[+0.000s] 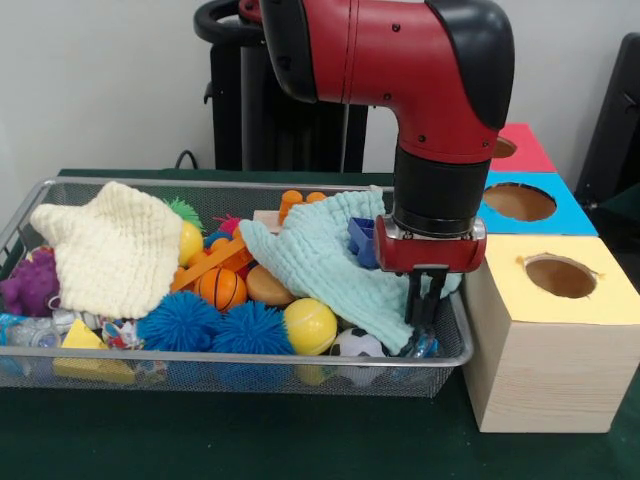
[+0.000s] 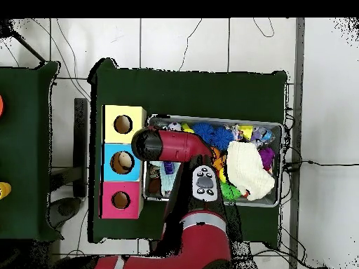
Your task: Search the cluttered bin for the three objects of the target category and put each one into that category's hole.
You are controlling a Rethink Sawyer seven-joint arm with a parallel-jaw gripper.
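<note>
Gripper [image 1: 425, 300] low in bin [image 1: 250, 372] corner — no legible writing.

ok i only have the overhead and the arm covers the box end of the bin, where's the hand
observer: the hand is down inside the wire bin, at the end next to the yellow box.
operator: whats under it
observer: it comes down at the edge of a pale green cloth. something clear and bluish shows just below it; i can't tell if that's a bottle.
operator: any bottle elsewhere
observer: a clear bottle lies at the opposite end, just below the purple toy.
</note>
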